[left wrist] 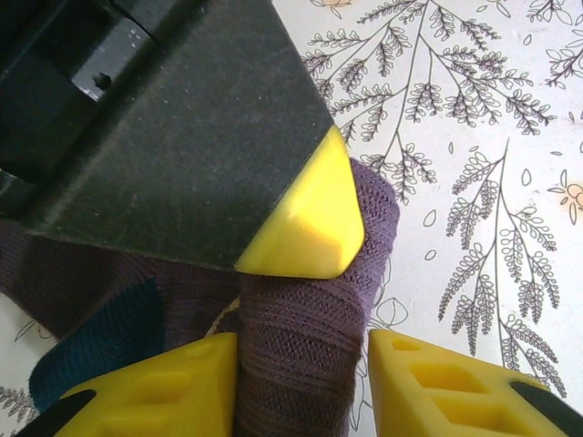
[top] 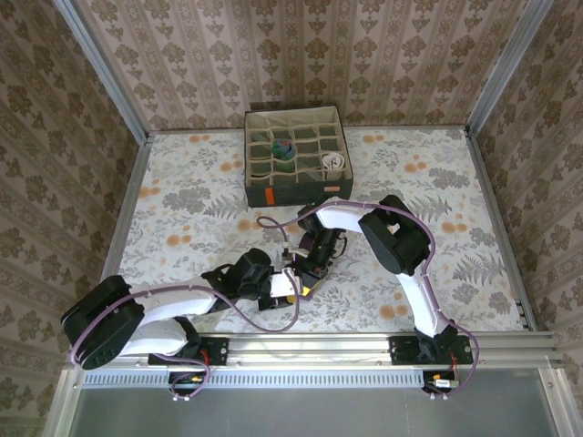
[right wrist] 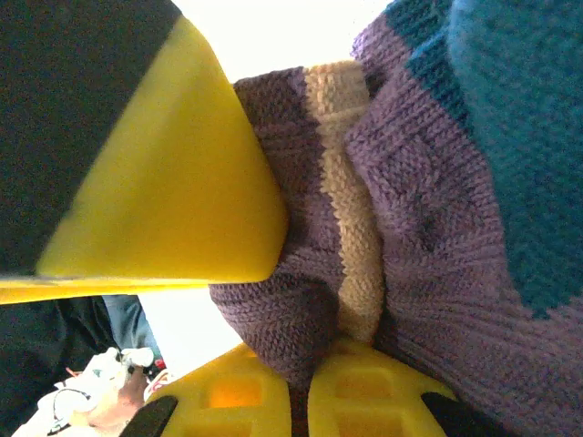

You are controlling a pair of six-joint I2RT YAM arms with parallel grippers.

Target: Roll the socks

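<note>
A purple sock (left wrist: 301, 337) with a blue toe (left wrist: 100, 341) lies rolled on the flowered table, in the middle near the front. My left gripper (left wrist: 302, 353) straddles the roll and stands open: its left finger touches the fabric, and a gap shows at its right finger. My right gripper (right wrist: 314, 387) is shut on the purple sock (right wrist: 428, 237), pinching a fold with a cream stripe. One right finger (left wrist: 305, 218) rests on top of the roll. In the top view both grippers meet, left (top: 290, 284) and right (top: 308, 273).
A grey fabric box (top: 260, 191) with many compartments stands at the back centre. It holds a rolled green-blue sock (top: 282, 148) and a rolled white sock (top: 333, 165). Metal rails edge the table, and patterned walls stand on three sides.
</note>
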